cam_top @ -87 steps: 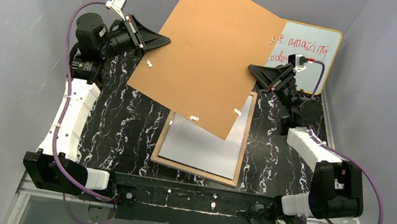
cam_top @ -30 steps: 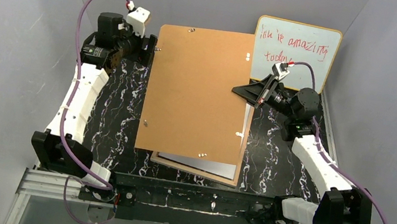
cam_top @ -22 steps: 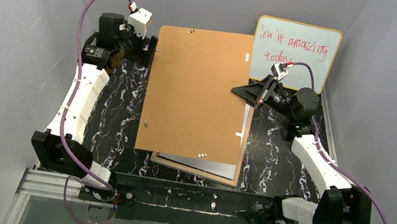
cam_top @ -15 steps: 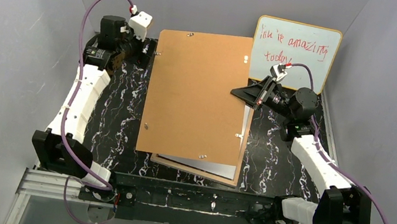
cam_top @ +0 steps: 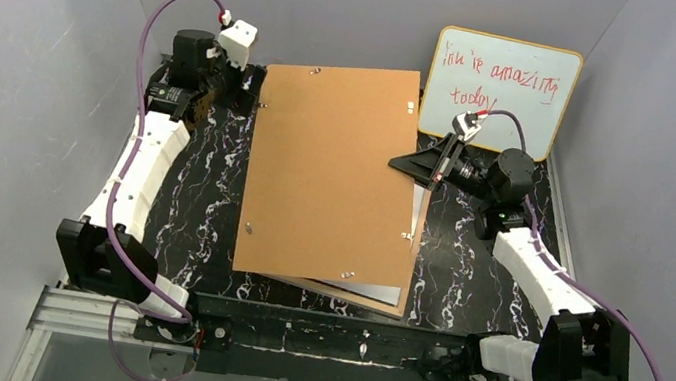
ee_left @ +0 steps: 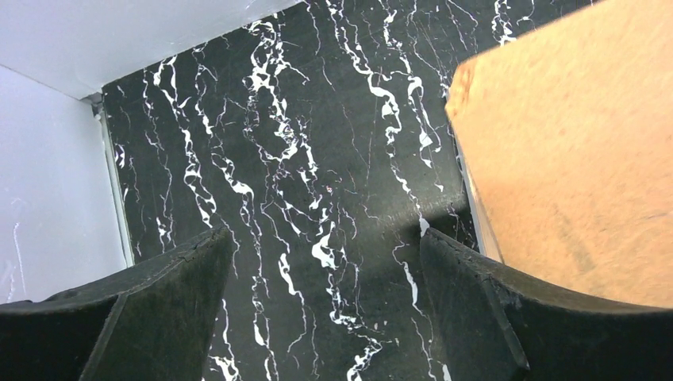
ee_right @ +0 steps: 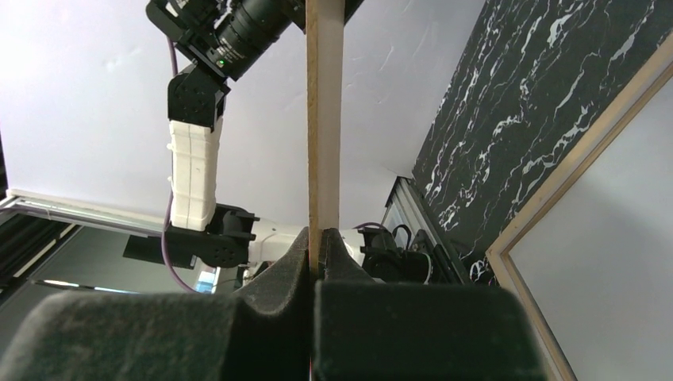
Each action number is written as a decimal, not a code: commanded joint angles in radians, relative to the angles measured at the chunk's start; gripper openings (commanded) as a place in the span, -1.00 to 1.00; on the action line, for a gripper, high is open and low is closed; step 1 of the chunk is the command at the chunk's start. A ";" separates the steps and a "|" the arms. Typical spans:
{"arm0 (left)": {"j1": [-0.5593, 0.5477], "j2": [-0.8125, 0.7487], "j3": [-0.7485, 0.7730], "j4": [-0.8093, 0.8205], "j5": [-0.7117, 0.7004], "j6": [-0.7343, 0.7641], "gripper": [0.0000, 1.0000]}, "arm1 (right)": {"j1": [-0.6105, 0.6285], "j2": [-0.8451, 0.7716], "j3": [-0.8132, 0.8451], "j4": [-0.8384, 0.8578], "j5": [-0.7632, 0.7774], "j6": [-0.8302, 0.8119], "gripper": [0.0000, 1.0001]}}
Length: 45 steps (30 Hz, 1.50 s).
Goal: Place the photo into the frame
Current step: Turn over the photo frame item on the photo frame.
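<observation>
The frame lies flat on the table, wood back up. The photo, seemingly face down and pale, rests inside it. The backing board covers most of both. The right claw pinches the board's right edge tight. The left claw gapes wide just beside the board's far left corner, holding nothing.

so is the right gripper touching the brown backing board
Touching. The right wrist view shows the thin edge of the backing board pinched inside the right gripper, with no gap on either side.
</observation>
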 commanded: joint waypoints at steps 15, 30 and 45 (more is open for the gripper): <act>-0.022 -0.042 -0.083 -0.023 0.038 -0.007 0.73 | 0.038 -0.003 -0.012 0.097 0.047 0.026 -0.97; -0.097 -0.050 -0.097 -0.168 0.171 0.067 0.78 | 0.055 -0.036 -0.044 -0.054 0.181 -0.084 -0.97; -0.077 0.044 -0.169 -0.211 0.104 0.092 0.96 | -0.203 -0.121 -0.206 -0.338 0.031 -0.305 -0.97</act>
